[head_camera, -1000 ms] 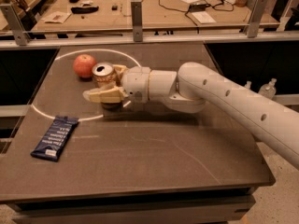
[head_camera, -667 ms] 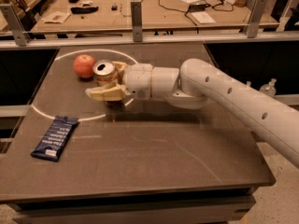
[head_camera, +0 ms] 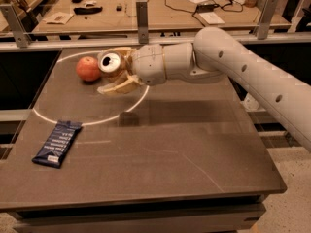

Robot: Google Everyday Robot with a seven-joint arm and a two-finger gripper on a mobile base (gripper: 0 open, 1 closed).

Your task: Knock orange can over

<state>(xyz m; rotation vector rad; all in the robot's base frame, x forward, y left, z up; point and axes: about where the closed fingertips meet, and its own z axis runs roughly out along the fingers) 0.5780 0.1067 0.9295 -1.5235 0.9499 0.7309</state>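
The orange can (head_camera: 111, 62) is tipped on its side, with its silver top and pull-tab facing the camera. It sits between the tan fingers (head_camera: 118, 87) of my gripper (head_camera: 110, 71), off the dark table (head_camera: 194, 154) at the far left. One finger is above the can and one below, so the gripper is shut on it. The can's orange body is mostly hidden behind the top and the fingers. My white arm (head_camera: 233, 62) reaches in from the right. The can's shadow (head_camera: 128, 118) falls on the table below.
A round reddish-orange fruit (head_camera: 88, 68) sits just left of the can, almost touching it. A dark blue snack packet (head_camera: 57, 143) lies at the front left. A white circle line (head_camera: 87, 123) is drawn on the table. A metal rail with posts (head_camera: 142, 13) and a workbench stand behind.
The can has gone from standing, slightly tilted, to tipped with its top towards the camera. The gripper has rotated and risen a little with it. Fruit and packet have not moved.
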